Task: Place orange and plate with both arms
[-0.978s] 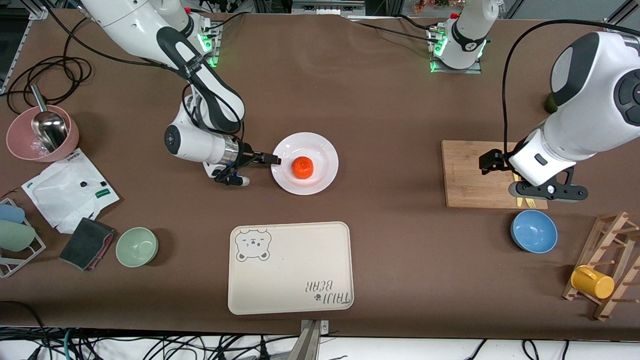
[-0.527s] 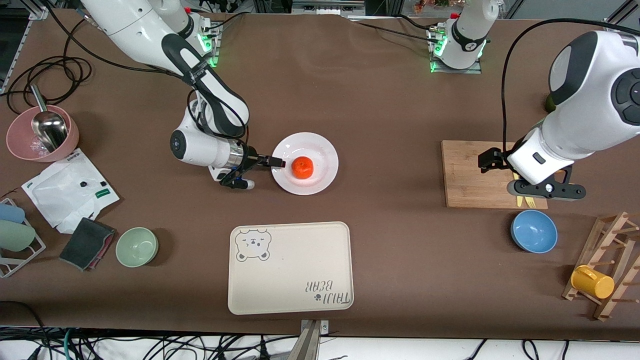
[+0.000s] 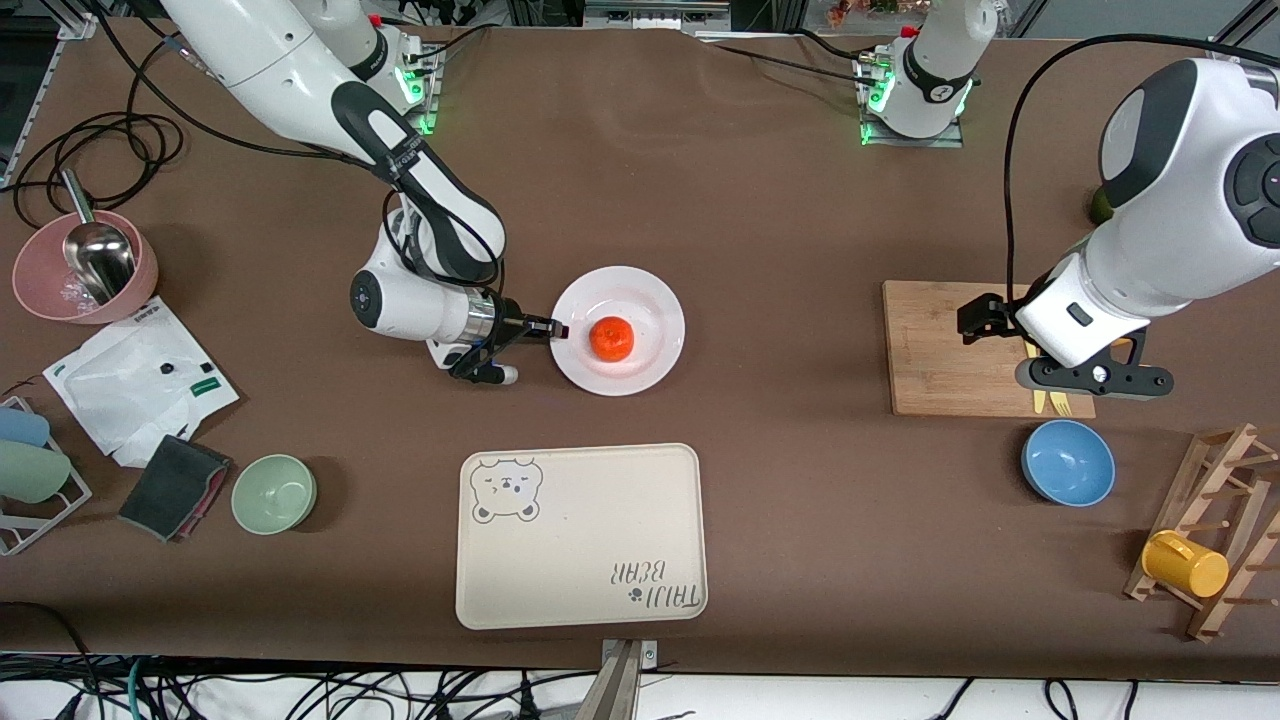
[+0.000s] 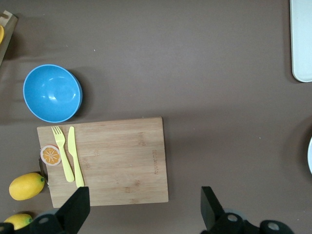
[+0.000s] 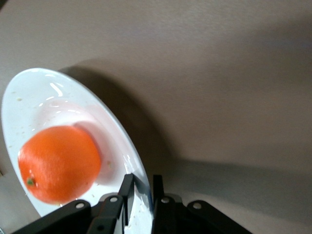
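Observation:
The white plate [image 3: 655, 300] lies mid-table with the glossy orange [image 3: 611, 339] resting in its well. My right gripper [image 3: 558, 330] comes in low from the right arm's end and is shut on the plate's rim. In the right wrist view the fingers [image 5: 127, 187] pinch the rim of the plate [image 5: 39, 102], one above and one below, with the orange [image 5: 58, 163] just past them. My left gripper [image 3: 985, 325] hangs open over the wooden cutting board [image 3: 940, 350], holding nothing. In its own view, that gripper [image 4: 145, 204] stands wide over the edge of the board [image 4: 117, 156].
A cream bear tray [image 3: 580, 535] lies nearer the front camera than the plate. Yellow fork and knife [image 4: 68, 153] and an orange slice [image 4: 50, 155] rest on the board, with a blue bowl [image 3: 1068, 462] and a cup rack [image 3: 1210, 540] close by. A green bowl [image 3: 274, 493] and pink bowl [image 3: 85, 265] sit toward the right arm's end.
My right gripper slid onto the plate's rim and closed on it. The plate and orange shifted slightly toward the left arm's end. The left arm barely moved.

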Controlling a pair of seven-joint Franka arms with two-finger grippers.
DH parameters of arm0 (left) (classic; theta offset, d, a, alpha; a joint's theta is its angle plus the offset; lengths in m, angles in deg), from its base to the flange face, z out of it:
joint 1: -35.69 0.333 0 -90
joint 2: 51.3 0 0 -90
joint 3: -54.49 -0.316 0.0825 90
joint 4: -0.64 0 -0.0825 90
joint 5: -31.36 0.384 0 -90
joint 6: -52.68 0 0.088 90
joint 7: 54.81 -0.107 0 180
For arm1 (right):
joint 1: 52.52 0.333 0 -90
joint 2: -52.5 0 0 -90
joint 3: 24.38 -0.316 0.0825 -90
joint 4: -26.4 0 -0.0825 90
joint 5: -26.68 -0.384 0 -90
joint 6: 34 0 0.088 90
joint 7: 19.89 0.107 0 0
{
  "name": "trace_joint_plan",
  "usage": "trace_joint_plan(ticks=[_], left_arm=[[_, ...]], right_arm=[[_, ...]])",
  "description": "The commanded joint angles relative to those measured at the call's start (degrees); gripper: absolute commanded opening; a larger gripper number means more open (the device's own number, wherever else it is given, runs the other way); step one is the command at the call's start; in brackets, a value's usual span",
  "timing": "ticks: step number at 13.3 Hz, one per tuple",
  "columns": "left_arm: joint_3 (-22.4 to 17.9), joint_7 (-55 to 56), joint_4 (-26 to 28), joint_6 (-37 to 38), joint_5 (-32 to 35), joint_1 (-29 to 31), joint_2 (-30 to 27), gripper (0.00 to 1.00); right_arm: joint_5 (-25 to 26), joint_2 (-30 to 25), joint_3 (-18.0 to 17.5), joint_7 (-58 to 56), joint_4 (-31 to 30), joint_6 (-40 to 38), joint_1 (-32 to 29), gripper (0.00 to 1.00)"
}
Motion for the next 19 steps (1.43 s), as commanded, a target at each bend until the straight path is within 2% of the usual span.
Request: trace_joint_plan(ticks=[1, 9, 11, 14, 16, 17, 19], left_arm=[[0.3, -1.9, 1.6, 1.1, -1.3, 1.2, -2.5, 1.00], [0.4, -2.2, 1.5, 2.8, -1.4, 2.1, -6.0, 1.00], [0.0, -3.5, 2.0, 2.3, -4.3, 2.9, -7.1, 1.00], [-4.0, -5.1, 8.2, 0.2, -6.3, 1.1, -13.5, 1.00], [-6.1, -8.4, 16.6, -6.6, -6.3, 0.6, -18.4, 1.00], [-6.2, -10.6, 18.4, -10.0, -6.3, 0.5, -18.8, 1.00], [-7.0, -10.3, 18.4, -10.4, -6.2, -0.7, -18.8, 1.00]], right_arm=[[-0.8, 1.7, -0.1, -2.1, 1.0, 0.7, -0.5, 0.00], [-1.2, 1.7, 0.0, -2.0, 2.2, 0.7, -0.8, 0.00], [-1.1, 1.7, 0.0, -2.2, 2.3, 0.7, -1.0, 0.00], [-1.1, 1.4, 0.0, -4.6, 2.5, 0.8, -1.3, 0.00], [-1.2, 1.2, 0.0, -4.7, 3.1, 0.5, -1.6, 0.00], [-1.3, 1.1, 0.0, -4.7, 3.2, 0.4, -1.7, 0.00], [-1.7, 1.1, -0.1, -4.5, 4.1, 0.1, -2.0, 0.00]])
